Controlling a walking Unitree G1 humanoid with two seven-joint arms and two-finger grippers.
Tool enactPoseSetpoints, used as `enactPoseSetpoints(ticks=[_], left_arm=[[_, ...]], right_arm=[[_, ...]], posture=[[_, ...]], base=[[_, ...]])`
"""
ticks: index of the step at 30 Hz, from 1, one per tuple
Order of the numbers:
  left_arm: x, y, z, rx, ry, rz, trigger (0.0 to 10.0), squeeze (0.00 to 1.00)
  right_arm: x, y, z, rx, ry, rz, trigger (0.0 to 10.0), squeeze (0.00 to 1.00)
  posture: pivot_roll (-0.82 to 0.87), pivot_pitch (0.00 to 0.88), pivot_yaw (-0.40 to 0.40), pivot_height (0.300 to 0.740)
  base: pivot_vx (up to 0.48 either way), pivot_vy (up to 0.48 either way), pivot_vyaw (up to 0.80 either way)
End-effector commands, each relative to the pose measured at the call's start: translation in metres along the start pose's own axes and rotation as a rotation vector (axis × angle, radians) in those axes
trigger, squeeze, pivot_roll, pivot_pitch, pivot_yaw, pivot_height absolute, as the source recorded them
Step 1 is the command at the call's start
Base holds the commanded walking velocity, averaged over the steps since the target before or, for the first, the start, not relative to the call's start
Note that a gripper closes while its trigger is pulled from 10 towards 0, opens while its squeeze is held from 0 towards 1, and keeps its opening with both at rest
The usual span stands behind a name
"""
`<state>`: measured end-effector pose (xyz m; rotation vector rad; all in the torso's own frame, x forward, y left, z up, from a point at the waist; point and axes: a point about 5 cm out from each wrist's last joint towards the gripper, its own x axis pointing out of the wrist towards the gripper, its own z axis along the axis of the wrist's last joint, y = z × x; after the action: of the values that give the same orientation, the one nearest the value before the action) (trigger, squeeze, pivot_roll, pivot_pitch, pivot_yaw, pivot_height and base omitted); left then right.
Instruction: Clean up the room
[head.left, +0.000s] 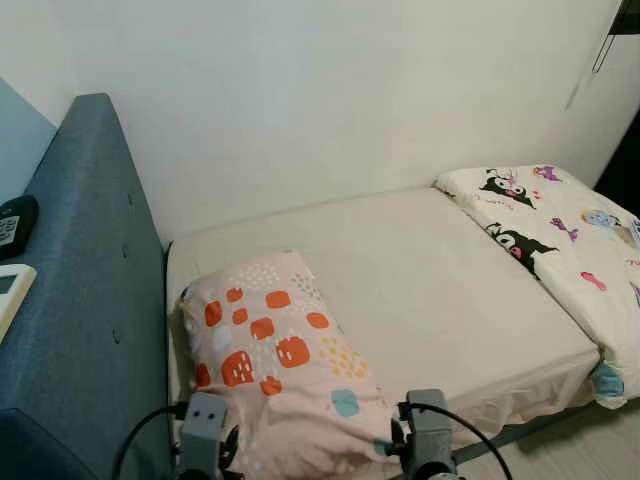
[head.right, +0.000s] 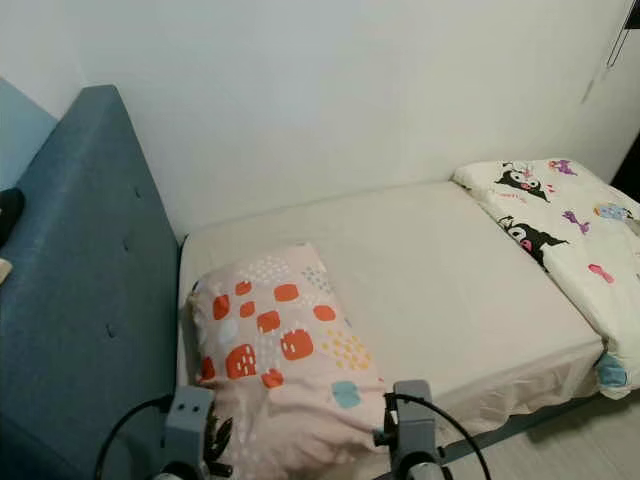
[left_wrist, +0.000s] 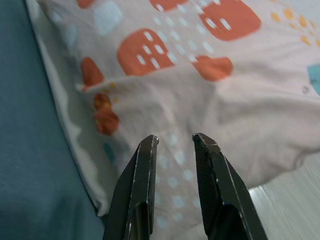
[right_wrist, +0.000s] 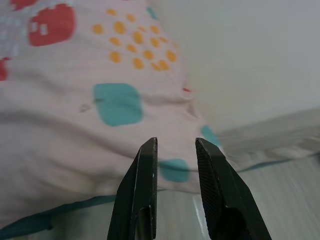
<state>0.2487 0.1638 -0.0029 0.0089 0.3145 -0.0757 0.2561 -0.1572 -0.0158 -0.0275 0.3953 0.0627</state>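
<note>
The pink patterned pillow (head.left: 280, 350) lies at the head of the bed (head.left: 450, 300) beside the blue headboard (head.left: 90, 290), its near edge spilling over the mattress side, and my left gripper (left_wrist: 175, 142) and right gripper (right_wrist: 176, 145) hover just short of that edge, both parted and empty. To straighten it well, I judge I should pinch the two near corners evenly, taking pillow fabric and not the sheet beneath.
</note>
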Motion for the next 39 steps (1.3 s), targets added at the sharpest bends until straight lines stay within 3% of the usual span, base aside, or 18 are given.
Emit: enactPoseSetpoints(ticks=[1,4,8,16,25,33,39], left_arm=[[0.001,0.004,0.002,0.006,0.004,0.003,10.0,0.00],[0.009,-0.005,0.009,0.068,-0.017,-0.056,10.0,0.00],[0.012,-0.010,0.012,0.087,-0.025,-0.082,10.0,0.00],[0.014,-0.016,0.013,0.052,-0.017,-0.084,10.0,0.00],[0.006,-0.011,0.006,0.031,-0.011,-0.076,10.0,0.00],[0.002,-0.008,0.001,0.020,-0.001,-0.055,10.0,0.00],[0.001,-0.013,0.003,0.032,-0.010,-0.087,10.0,0.00]], right_arm=[[0.000,0.002,-0.001,-0.005,0.003,0.003,10.0,0.00],[0.001,-0.005,0.003,0.023,-0.013,-0.029,10.0,0.00],[0.001,-0.007,0.003,0.026,-0.014,-0.042,10.0,0.00],[-0.002,-0.009,-0.001,0.024,-0.014,-0.067,10.0,0.00],[-0.003,0.002,-0.002,0.045,-0.025,-0.038,10.0,0.00],[-0.001,0.005,-0.002,-0.005,-0.011,-0.004,10.0,0.00],[-0.001,0.004,-0.002,-0.035,-0.006,0.001,10.0,0.00]], posture=[[0.02,0.087,-0.033,0.740],[0.01,0.084,-0.027,0.740],[0.00,0.073,-0.011,0.740],[0.00,0.070,0.002,0.740],[0.02,0.072,-0.006,0.740],[0.03,0.074,-0.029,0.740],[0.03,0.071,-0.029,0.740]], base=[[0.000,0.000,0.00],[0.000,0.000,0.00],[0.000,0.000,0.00],[0.000,0.000,0.00],[0.000,0.000,0.00],[0.000,0.000,0.00],[0.000,-0.400,0.75]])
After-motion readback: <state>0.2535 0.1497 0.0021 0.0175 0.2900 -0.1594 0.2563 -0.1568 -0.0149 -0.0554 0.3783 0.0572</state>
